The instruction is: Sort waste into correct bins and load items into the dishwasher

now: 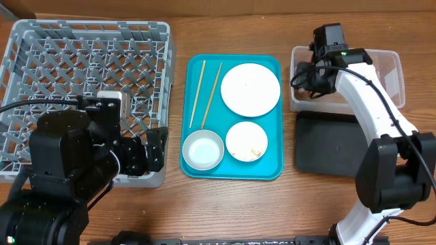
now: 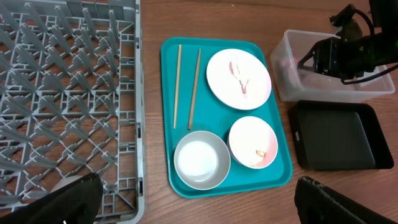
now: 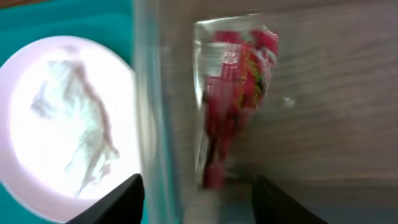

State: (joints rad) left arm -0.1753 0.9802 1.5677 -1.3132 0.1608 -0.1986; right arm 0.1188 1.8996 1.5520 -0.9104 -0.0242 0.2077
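right pincer spread | wrapper crumpled, glossy red-and-white, inside clear tub | left pincer spread

Red-and-white wrapper inside clear tub

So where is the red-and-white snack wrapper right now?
In the right wrist view the wrapper is inside the clear tub, on the right side of the scene, just across the tub's wall from the large white plate.
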